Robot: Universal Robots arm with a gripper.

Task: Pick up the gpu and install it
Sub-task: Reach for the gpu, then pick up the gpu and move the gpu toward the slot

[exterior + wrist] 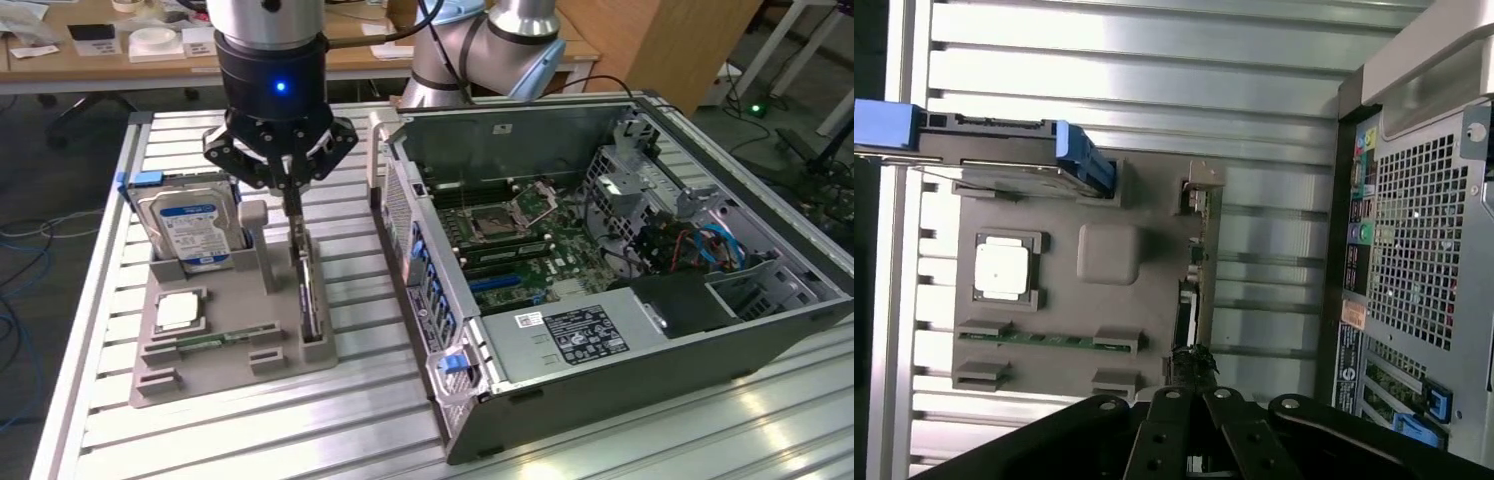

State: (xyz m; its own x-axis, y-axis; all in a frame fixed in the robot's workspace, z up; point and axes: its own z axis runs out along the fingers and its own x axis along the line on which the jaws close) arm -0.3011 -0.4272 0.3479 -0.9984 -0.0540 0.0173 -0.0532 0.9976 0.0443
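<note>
Black gripper [290, 208], dark gpu [307, 295], grey tray [220, 375], blue-labelled hard drive [188, 226].

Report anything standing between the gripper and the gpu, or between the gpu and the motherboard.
Nothing at the gripper: it is shut on the top edge of the gpu. Toward the motherboard, the near wall of the open case rises beside the holder.

My gripper [290, 205] is matt black; the gpu [308, 300] dark, dull; the tray [227, 375] matt grey plastic; the table [374, 420] shiny ribbed metal.

gpu [308, 300] | thin dark card | standing up on its edge | in the gray tray's [234, 290] long side slot
</note>
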